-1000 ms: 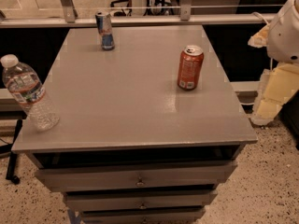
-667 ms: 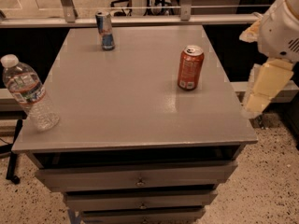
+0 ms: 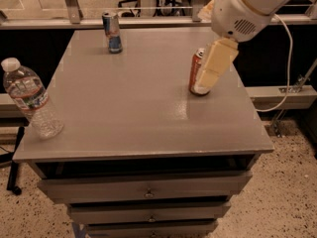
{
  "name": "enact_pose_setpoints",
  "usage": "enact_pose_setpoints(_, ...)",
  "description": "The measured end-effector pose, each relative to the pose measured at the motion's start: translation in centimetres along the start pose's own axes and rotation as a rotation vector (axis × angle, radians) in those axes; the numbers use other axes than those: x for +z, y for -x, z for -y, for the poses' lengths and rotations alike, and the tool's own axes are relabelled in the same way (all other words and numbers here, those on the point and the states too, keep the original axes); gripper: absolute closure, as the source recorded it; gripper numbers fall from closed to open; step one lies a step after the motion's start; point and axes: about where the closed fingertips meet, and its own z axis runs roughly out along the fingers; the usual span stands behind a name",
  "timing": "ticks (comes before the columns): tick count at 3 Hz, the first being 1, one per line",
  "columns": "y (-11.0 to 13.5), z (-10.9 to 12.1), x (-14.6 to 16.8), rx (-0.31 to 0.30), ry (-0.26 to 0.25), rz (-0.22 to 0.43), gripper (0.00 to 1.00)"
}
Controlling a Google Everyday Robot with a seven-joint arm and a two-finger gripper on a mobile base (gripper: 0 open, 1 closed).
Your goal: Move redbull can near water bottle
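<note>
The redbull can (image 3: 113, 32), slim, blue and silver, stands upright near the far edge of the grey table (image 3: 133, 113), left of centre. The water bottle (image 3: 30, 99), clear with a white cap and a label, stands at the table's near left corner. My gripper (image 3: 215, 67), a cream piece hanging from the white arm (image 3: 242, 6), comes in from the upper right. It hangs over the right side of the table, in front of an orange-red soda can (image 3: 195, 73). It is far to the right of the redbull can and holds nothing that I can see.
The soda can stands upright at the table's right middle, partly hidden by the gripper. The table tops a cabinet of drawers (image 3: 146, 192). A metal rail (image 3: 148, 21) runs behind the far edge. A cable (image 3: 287, 58) hangs at the right.
The arm has swung in from beyond the table's right edge, leftward and over the table, and now covers part of the soda can. The cans and the bottle have not moved.
</note>
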Motion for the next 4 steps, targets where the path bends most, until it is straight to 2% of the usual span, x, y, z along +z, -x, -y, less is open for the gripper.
enact_pose_setpoints(1, 7.5, 3.1, 4.0, -0.04, -0.022, 0.142, 0.0)
enact_pose_setpoints(2, 7.5, 3.0, 4.0, -0.04, -0.021, 0.141, 0.0)
enact_pose_setpoints(3, 7.6, 4.3, 5.2, 0.005, -0.056, 0.169, 0.0)
enact_pose_setpoints(4, 8.4, 8.3, 9.4, 0.093, -0.11, 0.229, 0.0)
